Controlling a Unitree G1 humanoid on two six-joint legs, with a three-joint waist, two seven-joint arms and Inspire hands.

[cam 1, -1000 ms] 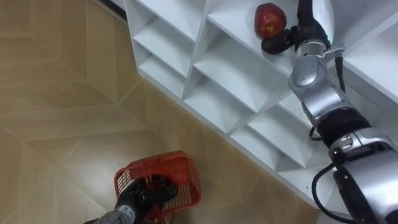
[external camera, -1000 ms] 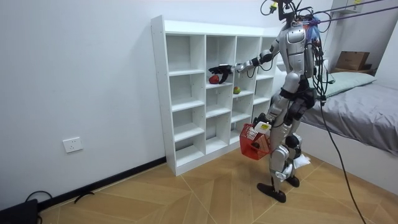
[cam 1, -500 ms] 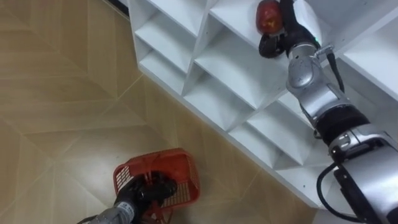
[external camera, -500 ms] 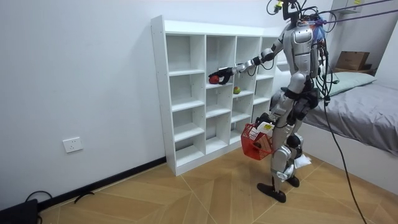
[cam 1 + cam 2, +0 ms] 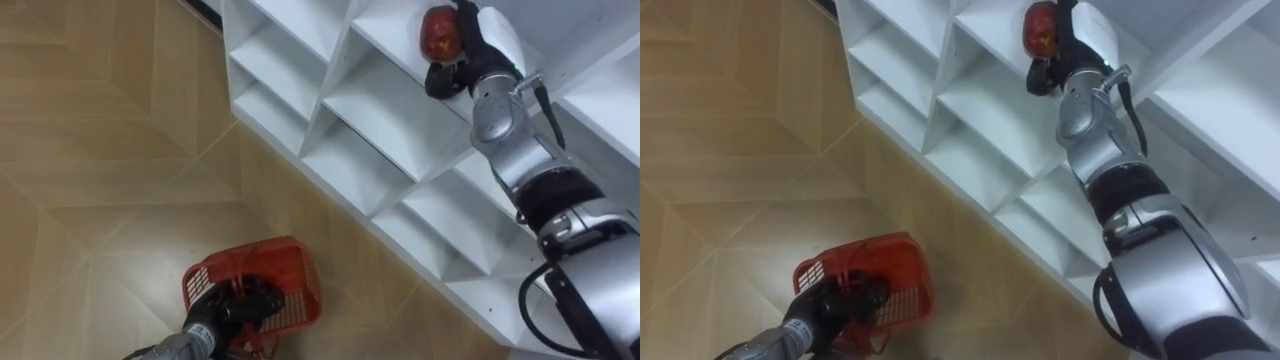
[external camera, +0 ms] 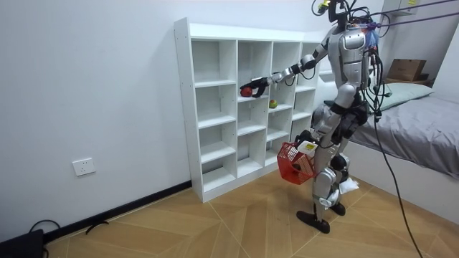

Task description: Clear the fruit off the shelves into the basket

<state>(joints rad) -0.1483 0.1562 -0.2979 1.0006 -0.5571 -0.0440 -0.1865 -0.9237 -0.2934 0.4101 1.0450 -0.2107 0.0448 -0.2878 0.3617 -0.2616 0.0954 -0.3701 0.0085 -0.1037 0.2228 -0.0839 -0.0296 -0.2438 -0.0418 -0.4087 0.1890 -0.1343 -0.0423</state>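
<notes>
Dividers of the closet (image 5: 390,110) wall each cubby from 12 to 4 o'clock — right hand (image 5: 468,50) and red fruit (image 5: 438,32) fill one at 1; bare floor (image 5: 100,150) lies open toward 9, basket (image 5: 288,275) at 6.

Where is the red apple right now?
The red apple sits on a white shelf at the left eye view's top right, with the right hand open at it; a green fruit lies in a neighbouring compartment.

Right arm stretched up and forward, right hand (image 5: 463,55) open at the fruit (image 5: 438,32) — left arm low, left hand (image 5: 240,308) clenched on the basket (image 5: 302,285) handle.
</notes>
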